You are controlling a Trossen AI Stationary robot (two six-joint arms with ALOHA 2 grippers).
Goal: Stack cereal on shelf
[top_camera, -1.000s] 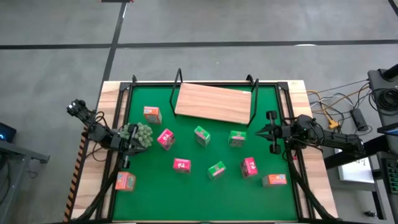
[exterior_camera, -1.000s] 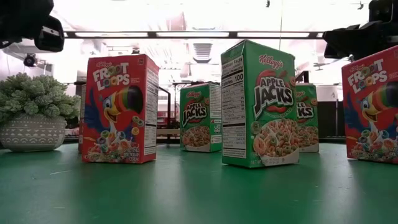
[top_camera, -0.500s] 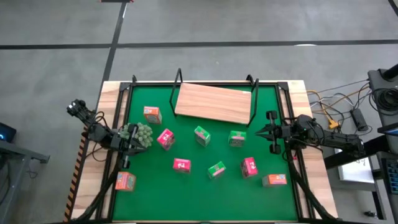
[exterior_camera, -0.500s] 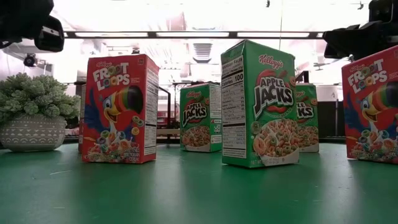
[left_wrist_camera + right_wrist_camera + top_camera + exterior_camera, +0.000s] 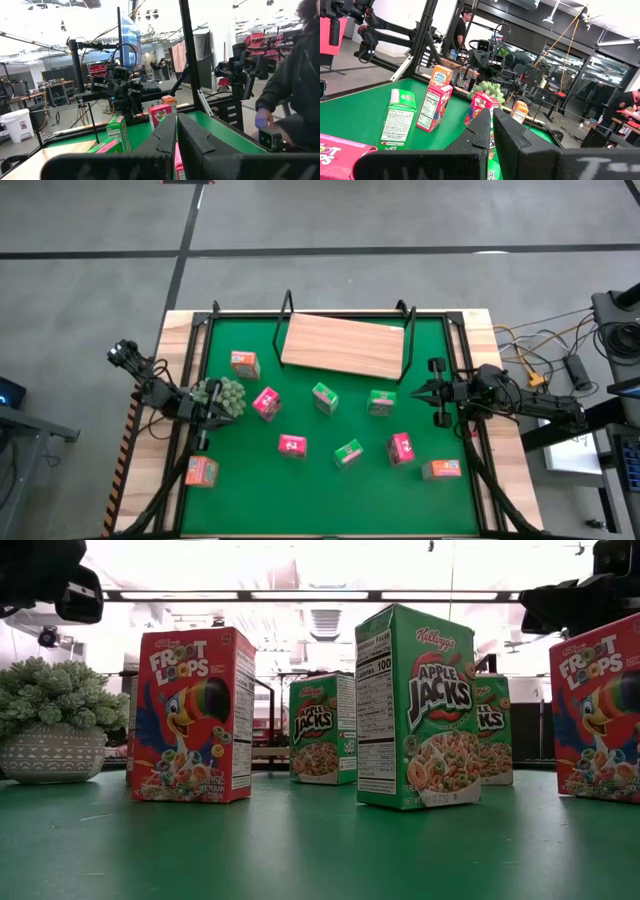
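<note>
Several small cereal boxes stand scattered on the green mat, among them a pink one (image 5: 266, 403), a green one (image 5: 324, 397) and an orange one (image 5: 243, 364). In the low view a Froot Loops box (image 5: 192, 715) and an Apple Jacks box (image 5: 415, 705) stand upright on their bases. The shelf (image 5: 345, 345), a light wooden board between black wire uprights, sits at the mat's far middle. My left gripper (image 5: 176, 120) hovers shut at the mat's left edge (image 5: 222, 418). My right gripper (image 5: 491, 116) hovers shut at the mat's right edge (image 5: 418, 392). Neither holds anything.
A spiky grey-green plant in a patterned pot (image 5: 222, 396) stands on the mat beside my left gripper. An orange box (image 5: 201, 471) sits at the near left edge, another (image 5: 441, 470) at the near right. People (image 5: 292, 95) are beyond the table.
</note>
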